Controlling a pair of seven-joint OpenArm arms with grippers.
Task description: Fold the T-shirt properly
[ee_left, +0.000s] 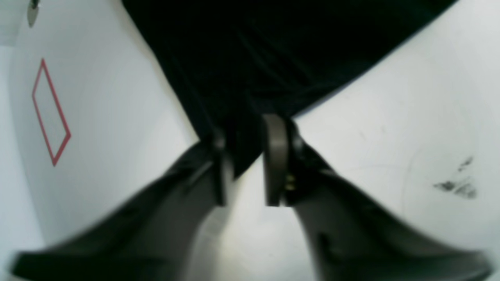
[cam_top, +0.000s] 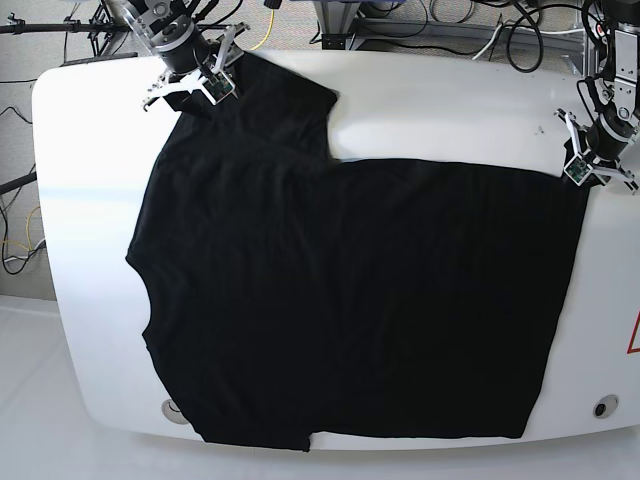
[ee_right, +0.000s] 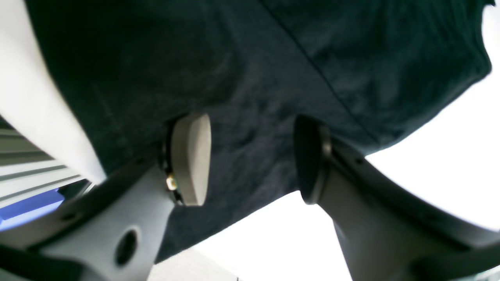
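Left wrist view: the left hand [ee_left: 250, 160] sits at center frame, its fingers [ee_left: 275, 156] a narrow gap apart with a corner of the black T-shirt [ee_left: 265, 58] running down between them; whether they pinch the cloth cannot be told. The white counter [ee_left: 390, 117] spreads on both sides, with a red outlined diamond [ee_left: 50, 113] at left and dark smudges [ee_left: 457, 183] at lower right.

Right wrist view: the right hand [ee_right: 252, 156] hangs with its fingers [ee_right: 191, 156] well apart over the dark fabric, which fills the upper frame.

Base view: the T-shirt lies spread flat across most of the counter, one sleeve reaching the upper left, where the right hand is; the left hand is at the shirt's upper right corner. Cables [cam_top: 450, 25] trail along the top edge.
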